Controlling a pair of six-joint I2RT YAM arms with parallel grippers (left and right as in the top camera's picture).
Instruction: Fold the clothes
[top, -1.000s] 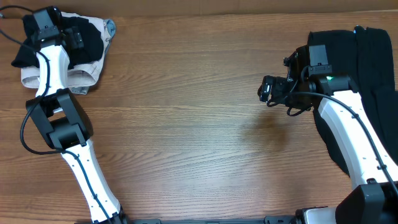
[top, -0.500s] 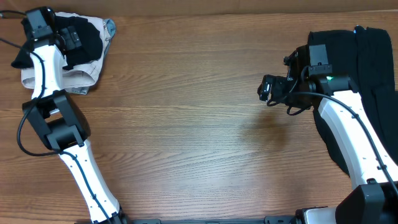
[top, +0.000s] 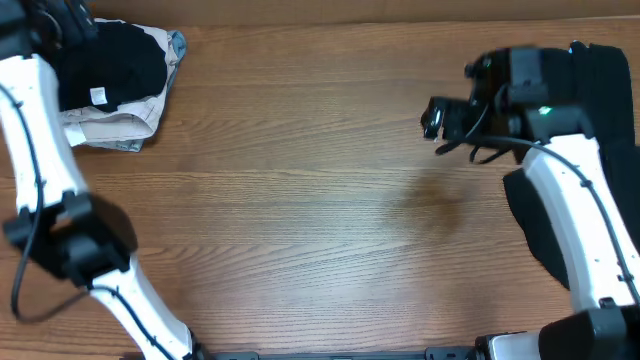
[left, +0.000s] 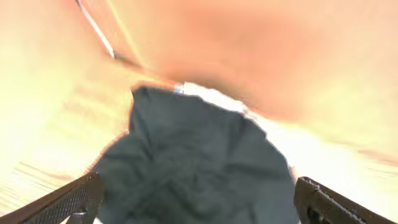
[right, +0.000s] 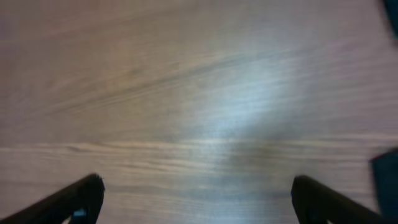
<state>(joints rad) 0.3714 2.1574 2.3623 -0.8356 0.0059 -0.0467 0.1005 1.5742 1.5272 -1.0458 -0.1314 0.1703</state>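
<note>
A crumpled black garment (top: 118, 62) with a small white label (top: 98, 95) lies at the table's far left corner, on top of a beige cloth (top: 105, 128). In the left wrist view the same black garment (left: 193, 155) fills the space ahead of my left gripper (left: 196, 210), which is open and hovers above it, holding nothing. More black clothes (top: 603, 95) are heaped at the right edge, under my right arm. My right gripper (top: 433, 118) is open over bare wood left of that heap; its wrist view shows my right gripper (right: 196, 208) with only table between the fingers.
A bit of light blue fabric (top: 177, 42) pokes out at the left pile's top right. A dark cloth edge (right: 387, 179) shows at the right of the right wrist view. The wooden table (top: 300, 200) stretches between the two piles.
My left arm has swung up and toward the far left corner, uncovering the black garment and its label. My right gripper has shifted slightly up and toward the far side. Both stay open.
</note>
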